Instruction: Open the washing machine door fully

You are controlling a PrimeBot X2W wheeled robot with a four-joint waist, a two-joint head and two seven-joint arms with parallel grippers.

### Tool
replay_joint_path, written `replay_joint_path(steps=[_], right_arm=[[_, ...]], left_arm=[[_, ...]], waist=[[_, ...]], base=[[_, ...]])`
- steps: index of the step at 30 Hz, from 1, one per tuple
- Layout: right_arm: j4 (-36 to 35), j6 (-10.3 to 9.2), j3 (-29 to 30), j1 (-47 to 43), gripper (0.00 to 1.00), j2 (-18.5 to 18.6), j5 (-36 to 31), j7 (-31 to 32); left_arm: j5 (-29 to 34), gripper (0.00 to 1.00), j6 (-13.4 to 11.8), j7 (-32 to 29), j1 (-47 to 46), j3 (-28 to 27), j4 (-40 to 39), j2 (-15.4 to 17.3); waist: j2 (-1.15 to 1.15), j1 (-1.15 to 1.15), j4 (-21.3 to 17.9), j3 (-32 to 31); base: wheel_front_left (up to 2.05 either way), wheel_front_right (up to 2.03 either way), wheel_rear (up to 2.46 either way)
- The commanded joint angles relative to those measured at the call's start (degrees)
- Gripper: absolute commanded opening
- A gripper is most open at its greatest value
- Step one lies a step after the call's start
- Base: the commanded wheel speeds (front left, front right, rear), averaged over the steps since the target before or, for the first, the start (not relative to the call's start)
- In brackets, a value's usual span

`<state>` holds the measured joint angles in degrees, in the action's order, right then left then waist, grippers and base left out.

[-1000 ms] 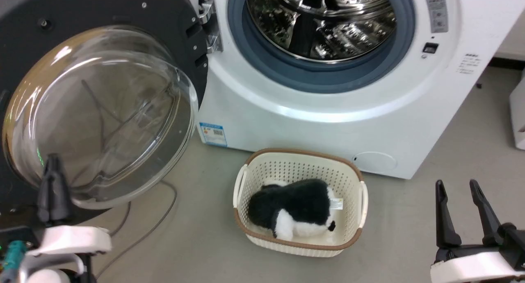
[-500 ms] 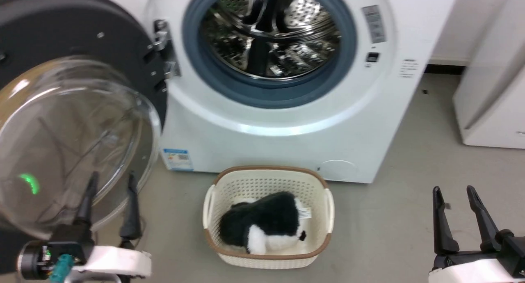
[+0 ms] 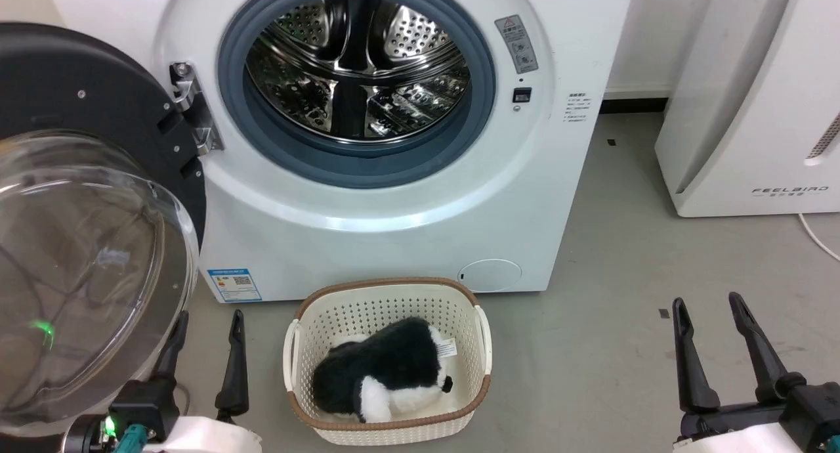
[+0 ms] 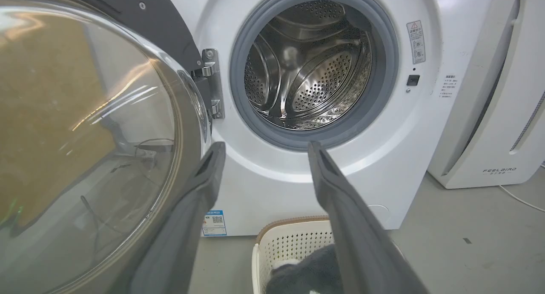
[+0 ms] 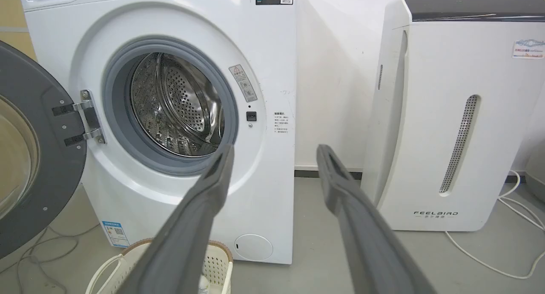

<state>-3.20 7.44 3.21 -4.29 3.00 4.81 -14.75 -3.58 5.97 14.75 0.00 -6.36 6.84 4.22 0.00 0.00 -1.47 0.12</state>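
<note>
Since the washing machine door (image 3: 98, 98) hangs swung wide on its hinge (image 3: 190, 105) at the far left, glass bowl bulging toward us, we judge the opening done or nearly so. Just right of its lower rim sits our left gripper (image 3: 210, 318), fingers spread and holding nothing. We read that as a release, the arm having no further need of the door. Right of it the washing machine (image 3: 394, 230) stands with its steel drum (image 3: 354, 65) fully exposed. A cream basket (image 3: 387, 287) with a black-and-white plush toy (image 3: 387, 367) waits on the floor near its front, probably set there for loading. Further right our right gripper (image 3: 705, 301) rests low and near, fingers apart and empty, kept clear of the door's swing. Beyond it stands the white FEELBIRD appliance (image 3: 741, 111).

A few seconds ago the left fingers were pressed together against the door's lower edge. Now they are parted and off it. Our head camera has also shifted, so the whole scene sits further left and lower in view and the appliance has come in. The door, basket and machine appear not to have moved.
</note>
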Motion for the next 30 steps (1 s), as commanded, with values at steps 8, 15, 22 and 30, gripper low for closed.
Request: replay_joint_path(steps=[8, 15, 22, 30], right_arm=[[0.05, 0.00, -0.05, -0.04, 0.00, 0.00, -0.33, 0.38], [0.23, 0.00, -0.23, 0.21, 0.00, -0.01, -0.58, 1.20], [0.41, 0.01, -0.41, 0.46, 0.00, -0.02, -0.84, 2.02], [0.62, 0.01, -0.62, 0.74, 0.00, -0.03, -1.13, 2.96]], left_arm=[[0.35, 0.00, -0.42, -0.43, 0.35, 0.15, 0.17, -0.14], [0.54, 0.00, -0.73, -1.25, 0.33, 0.50, -0.23, -0.21], [0.72, 0.00, -1.05, -2.07, 0.31, 0.86, -0.63, -0.28], [0.93, 0.00, -1.42, -3.01, 0.29, 1.26, -1.09, -0.35]], waist=[[0.00, 0.00, -0.26, -0.16], [0.00, 0.00, -0.16, -0.15], [0.00, 0.00, -0.06, -0.15], [0.00, 0.00, 0.05, -0.15]], base=[[0.00, 0.00, 0.00], [0.00, 0.00, 0.00], [0.00, 0.00, 0.00], [0.00, 0.00, 0.00]])
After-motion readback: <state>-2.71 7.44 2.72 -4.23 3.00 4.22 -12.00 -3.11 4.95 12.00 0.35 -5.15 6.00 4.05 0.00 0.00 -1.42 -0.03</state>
